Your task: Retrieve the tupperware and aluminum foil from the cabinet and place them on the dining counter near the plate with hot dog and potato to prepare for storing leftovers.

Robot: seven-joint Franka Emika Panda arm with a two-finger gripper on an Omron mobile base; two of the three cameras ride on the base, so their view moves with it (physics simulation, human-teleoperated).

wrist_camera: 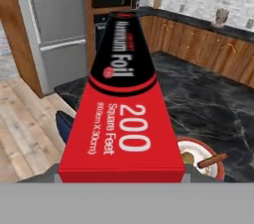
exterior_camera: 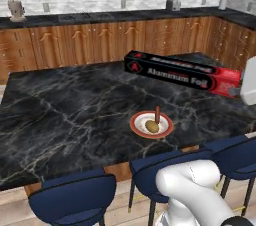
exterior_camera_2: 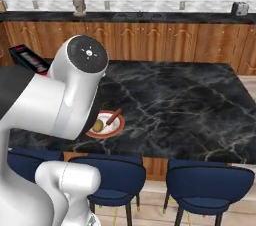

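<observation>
Pincer: I saw its jaws closed on the red end of the aluminum foil (exterior_camera: 183, 72).
Foil: I held it lengthwise in the air above the dining counter (exterior_camera: 65, 115).
Plate (exterior_camera: 151, 124): I saw it near the counter's front edge, carrying hot dog and potato, below the box.

Both base views overlook the dining counter (exterior_camera: 60, 115); hand view faces along it.
</observation>
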